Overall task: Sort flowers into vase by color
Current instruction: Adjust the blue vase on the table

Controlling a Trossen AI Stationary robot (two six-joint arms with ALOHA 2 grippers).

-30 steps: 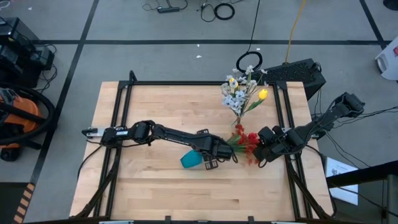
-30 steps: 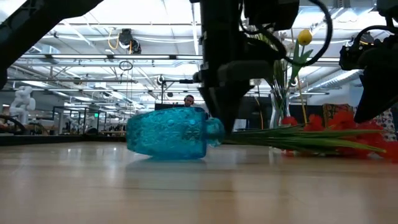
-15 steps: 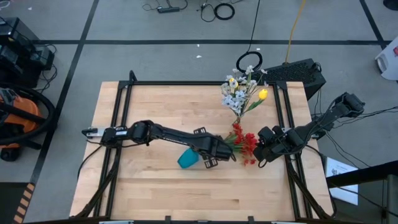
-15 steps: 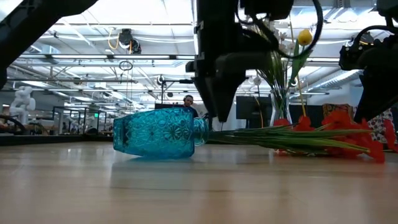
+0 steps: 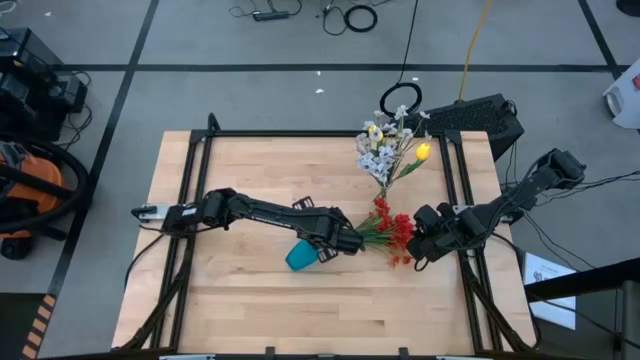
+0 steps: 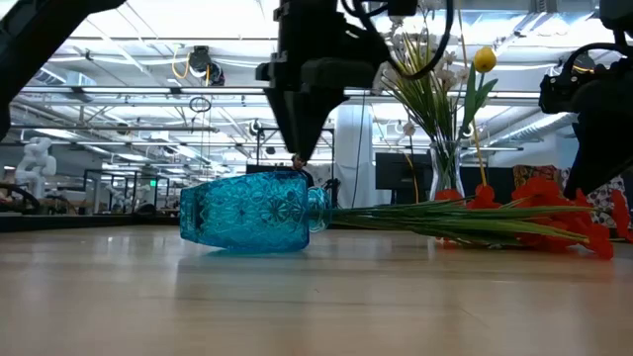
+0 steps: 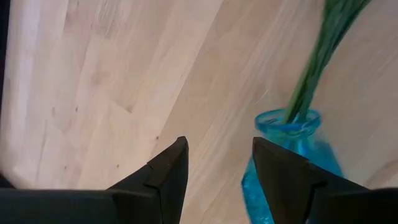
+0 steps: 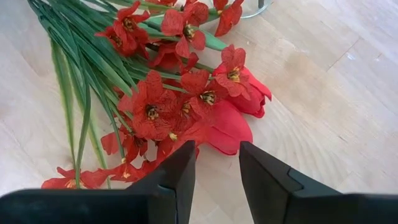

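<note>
My left gripper (image 5: 348, 241) hangs just above the neck of the blue vase (image 5: 303, 255). Fingers (image 7: 163, 171) apart, nothing between them. From the wrist, the vase mouth shows just past one fingertip, off to the side and not in the gap.

The blue vase lies on its side on the table (image 5: 250, 180), mouth toward my right arm. Green stems run into the mouth, so the red flowers (image 5: 392, 230) are partly threaded in. Their heads lie fanned out on the wood beyond the left gripper, between my two grippers.

Far side of the table from the left gripper: a clear vase (image 6: 444, 176) stands upright. It holds the whitish sprigs (image 5: 380, 150) and a yellow tulip (image 5: 423, 152). That colour group looks sorted.

My right gripper (image 5: 418, 247) sits low at the blossom end of the red bunch. Fingers (image 8: 177, 177) apart, not closed on anything. A red tulip bud (image 8: 227, 127) and small red blossoms lie just ahead of the tips.

Judgement: well past halfway. Pale and yellow flowers are in place. Reds are gathered and started into the blue vase. Left to do, as I read it: seat the stems fully and stand the blue vase upright. No loose flowers seen elsewhere.
</note>
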